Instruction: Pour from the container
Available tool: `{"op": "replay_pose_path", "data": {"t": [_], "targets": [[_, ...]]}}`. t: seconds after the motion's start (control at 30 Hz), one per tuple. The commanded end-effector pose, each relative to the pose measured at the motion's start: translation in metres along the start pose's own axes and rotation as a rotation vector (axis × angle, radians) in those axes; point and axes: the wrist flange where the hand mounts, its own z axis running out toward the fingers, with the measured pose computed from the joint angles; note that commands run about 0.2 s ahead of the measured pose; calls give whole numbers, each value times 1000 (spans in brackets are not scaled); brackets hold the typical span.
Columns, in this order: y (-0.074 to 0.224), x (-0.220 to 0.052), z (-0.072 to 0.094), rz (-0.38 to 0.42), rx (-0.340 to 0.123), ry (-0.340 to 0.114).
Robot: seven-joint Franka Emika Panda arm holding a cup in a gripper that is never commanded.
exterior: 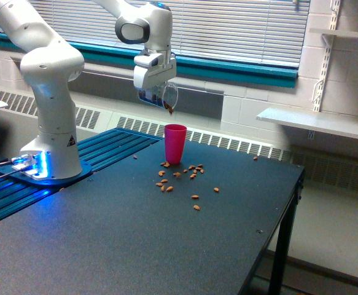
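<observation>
My gripper [157,92] hangs above the table, shut on the container [166,96], a small clear plastic cup tipped on its side with its mouth toward the exterior view's right. A few brown pieces sit at the container's lower lip. Directly below stands an upright pink cup [175,144] on the dark table [105,246]. Several brown nut-like pieces [182,178] lie scattered on the table around and in front of the pink cup.
The arm's white base [51,135] stands at the exterior view's left on a blue ribbed plate [105,147]. The table's edge [277,215] drops off at the right. A wall shelf [317,123] and radiator sit behind.
</observation>
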Motion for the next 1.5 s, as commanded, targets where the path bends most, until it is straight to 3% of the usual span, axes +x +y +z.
{"op": "replay_pose_path", "data": {"t": [0.03,1.5], "targets": [[-4,2,0,-13,-2,-13],[-29,4,23,-51,-34,-80]]}}
